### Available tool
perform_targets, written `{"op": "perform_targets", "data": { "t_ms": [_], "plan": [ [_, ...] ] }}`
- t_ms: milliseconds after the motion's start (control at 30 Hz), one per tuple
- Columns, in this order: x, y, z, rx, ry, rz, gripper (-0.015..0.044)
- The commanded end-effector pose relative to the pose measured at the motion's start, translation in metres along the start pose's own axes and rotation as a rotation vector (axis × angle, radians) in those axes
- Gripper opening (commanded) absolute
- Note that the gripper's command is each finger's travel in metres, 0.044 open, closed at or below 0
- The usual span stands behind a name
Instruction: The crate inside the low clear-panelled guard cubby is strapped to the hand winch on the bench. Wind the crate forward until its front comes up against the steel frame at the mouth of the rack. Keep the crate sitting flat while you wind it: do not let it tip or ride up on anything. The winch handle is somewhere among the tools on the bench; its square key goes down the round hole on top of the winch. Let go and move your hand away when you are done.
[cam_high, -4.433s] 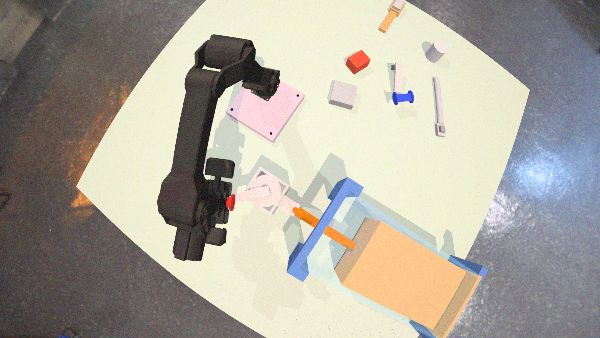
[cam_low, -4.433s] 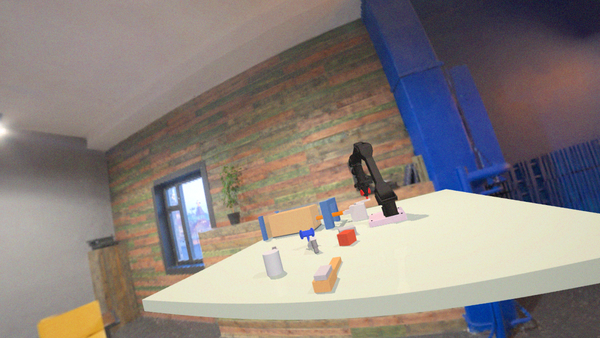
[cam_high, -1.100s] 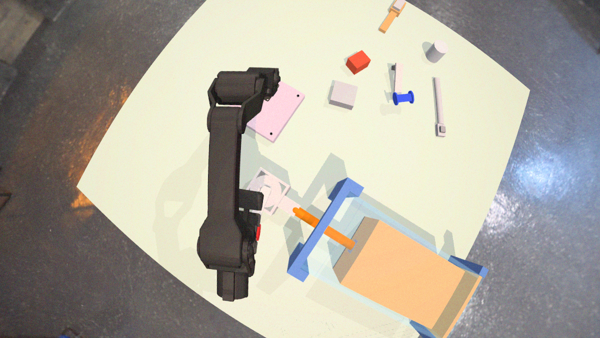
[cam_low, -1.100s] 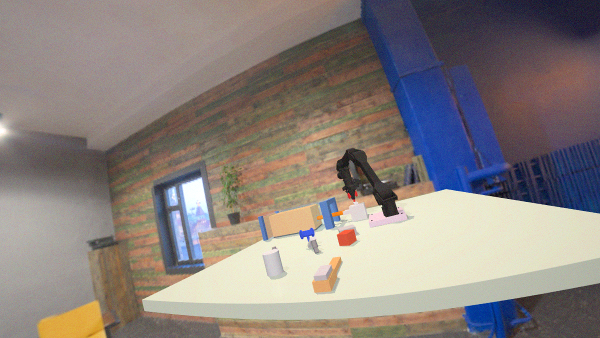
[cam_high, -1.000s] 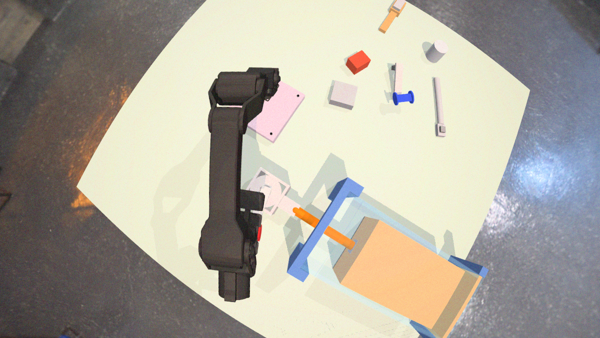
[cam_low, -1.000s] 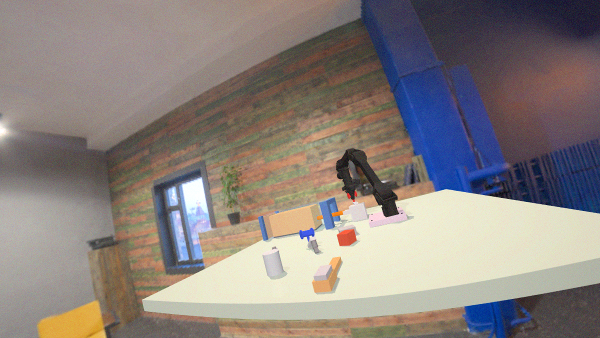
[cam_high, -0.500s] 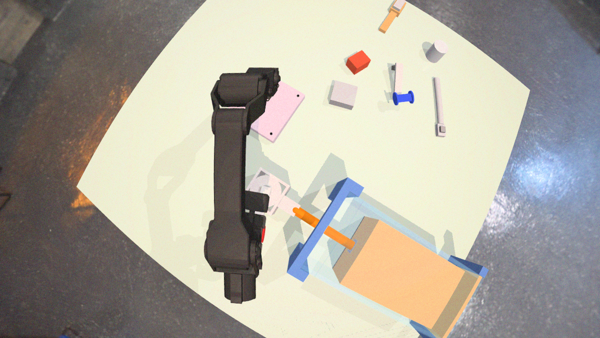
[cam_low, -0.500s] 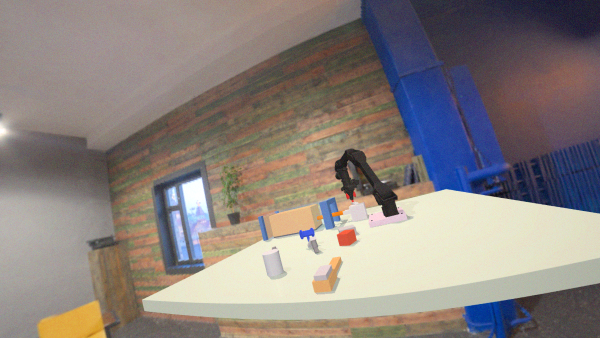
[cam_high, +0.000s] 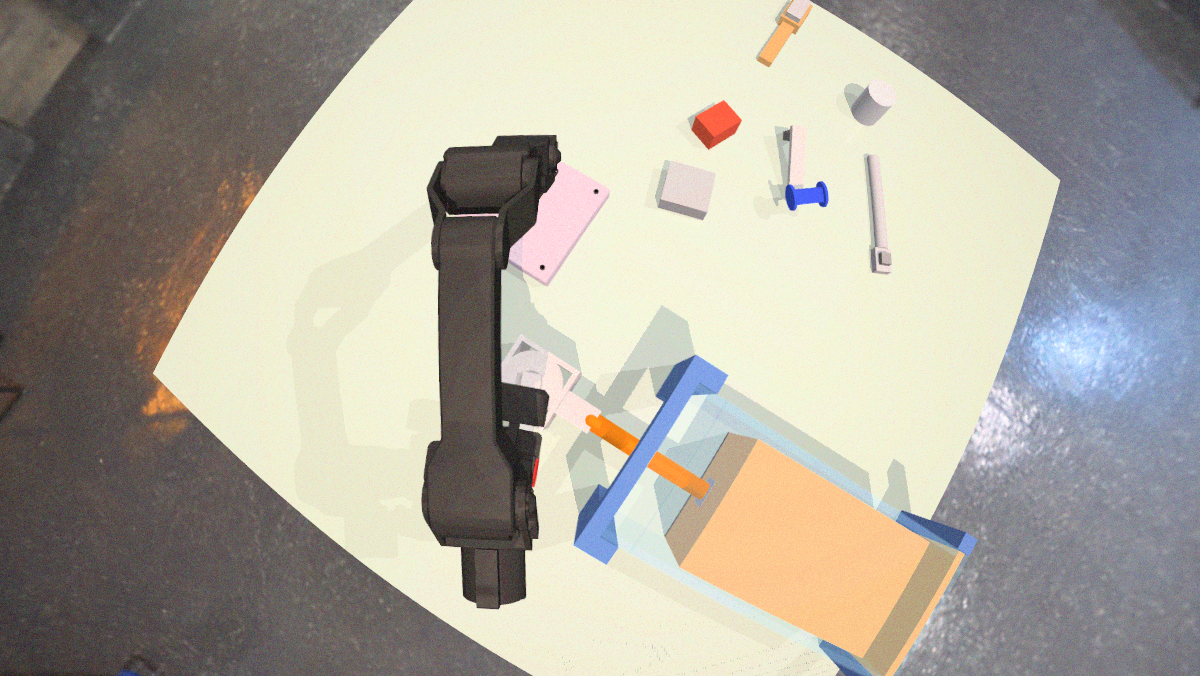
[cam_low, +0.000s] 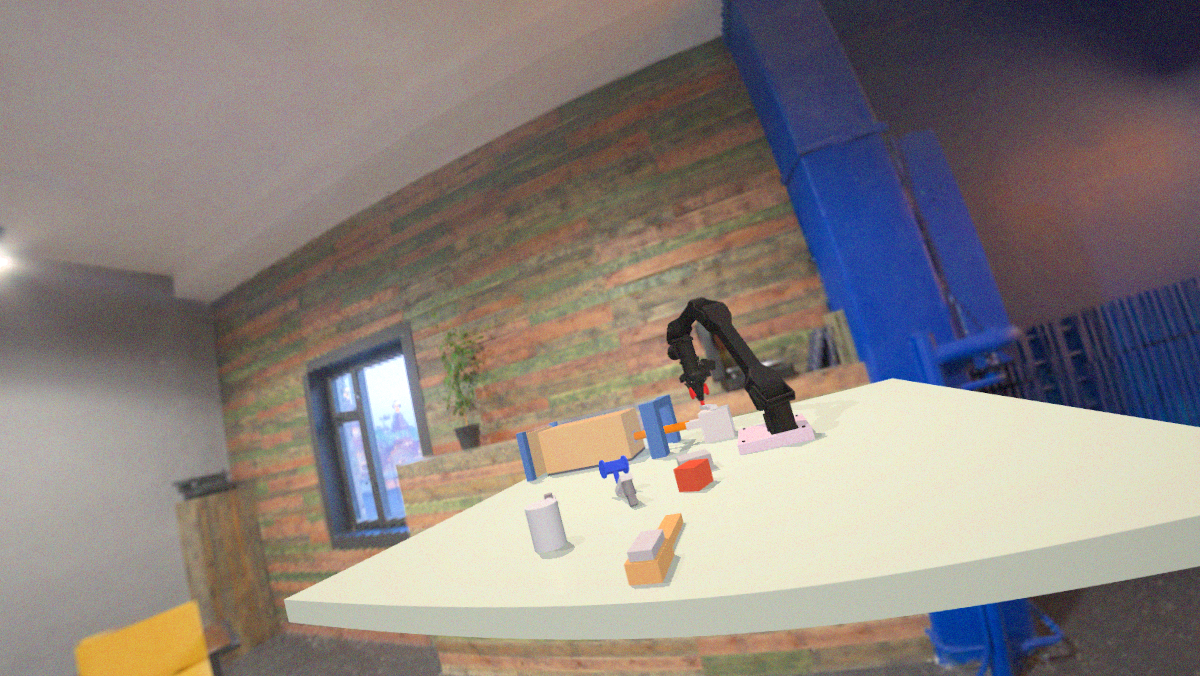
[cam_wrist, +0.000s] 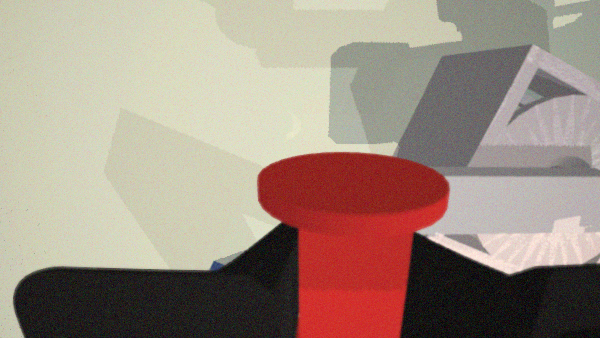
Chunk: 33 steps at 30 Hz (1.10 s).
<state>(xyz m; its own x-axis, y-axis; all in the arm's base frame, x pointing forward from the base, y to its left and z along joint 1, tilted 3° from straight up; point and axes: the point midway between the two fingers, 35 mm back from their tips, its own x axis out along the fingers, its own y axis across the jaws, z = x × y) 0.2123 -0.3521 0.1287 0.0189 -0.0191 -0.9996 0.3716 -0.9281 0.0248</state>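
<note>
No readable text, label, brand, number or sign shows on anything in the three views

The crate (cam_high: 818, 537) (cam_low: 587, 440) is tan, the strap (cam_high: 650, 457) (cam_low: 675, 427) orange, the frame (cam_high: 642, 457) (cam_low: 654, 428) blue, the desk (cam_high: 377, 167) (cam_low: 923, 478) pale cream, the wall planks (cam_low: 537, 251) streaked brown and green.
</note>
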Motion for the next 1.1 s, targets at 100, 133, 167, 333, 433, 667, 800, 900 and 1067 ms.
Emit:
{"op": "perform_targets", "data": {
  "t_ms": [100, 133, 167, 333, 433, 667, 800, 900, 1067],
  "plan": [
    [0.0, -0.006, -0.032, -0.047, 0.038, -0.009, 0.0],
    [0.0, -0.006, -0.032, -0.047, 0.038, -0.009, 0.0],
    [0.0, -0.006, -0.032, -0.047, 0.038, -0.009, 0.0],
    [0.0, -0.008, -0.034, -0.047, 0.038, -0.009, 0.0],
    [0.0, -0.008, -0.035, -0.047, 0.038, -0.009, 0.0],
    [0.0, -0.009, -0.037, -0.047, 0.038, -0.009, 0.0],
    [0.0, -0.009, -0.038, -0.047, 0.039, -0.009, 0.0],
    [0.0, -0.01, -0.039, -0.047, 0.039, -0.009, 0.0],
    [0.0, -0.012, -0.043, -0.047, 0.039, -0.009, 0.0]
  ]
}}
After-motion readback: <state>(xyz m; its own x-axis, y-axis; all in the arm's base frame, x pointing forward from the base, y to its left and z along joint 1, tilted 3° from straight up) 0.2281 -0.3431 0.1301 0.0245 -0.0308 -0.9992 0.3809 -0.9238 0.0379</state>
